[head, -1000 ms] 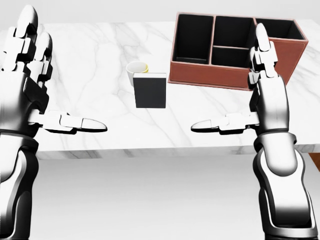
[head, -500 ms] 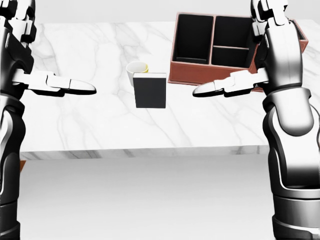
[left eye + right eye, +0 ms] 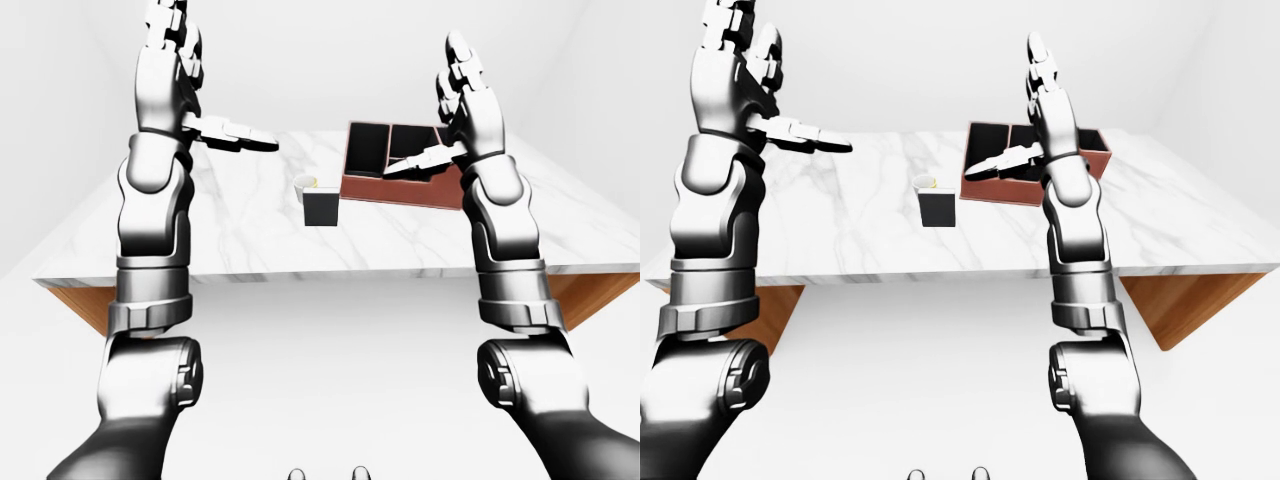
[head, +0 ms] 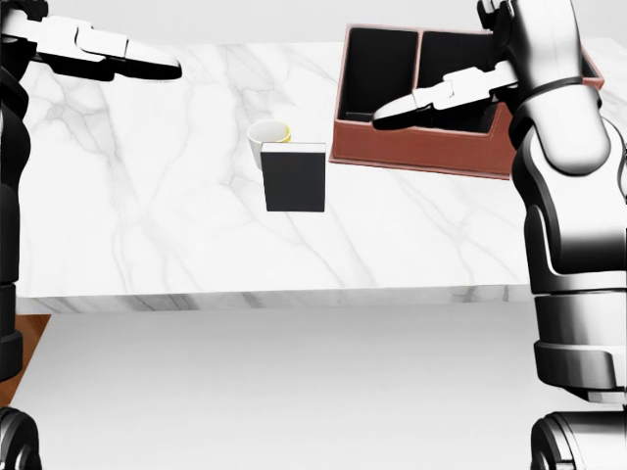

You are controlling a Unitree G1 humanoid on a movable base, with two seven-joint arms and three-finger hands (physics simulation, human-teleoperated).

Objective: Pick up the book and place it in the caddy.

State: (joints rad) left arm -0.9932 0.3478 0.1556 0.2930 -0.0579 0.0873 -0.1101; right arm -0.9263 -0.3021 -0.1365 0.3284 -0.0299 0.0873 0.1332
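Note:
A black book (image 4: 295,177) stands upright on the white marble table (image 4: 147,225), near the middle of the head view. The brown caddy (image 4: 421,157), with several black compartments, sits at the upper right of it. My left hand (image 3: 205,90) is open and raised high above the table's left part, far from the book. My right hand (image 3: 438,112) is open and raised too, and its thumb (image 4: 431,98) shows over the caddy's near wall. Both hands are empty.
A white cup (image 4: 265,142) with yellow on its right side stands just above and left of the book in the head view, close against it. The table's near edge (image 4: 294,294) runs across the lower middle. Wooden supports (image 3: 590,295) show under the table's ends.
Both arms have risen from low at the table's near edge to high above the table. The hands stay open. The book, cup and caddy have not moved.

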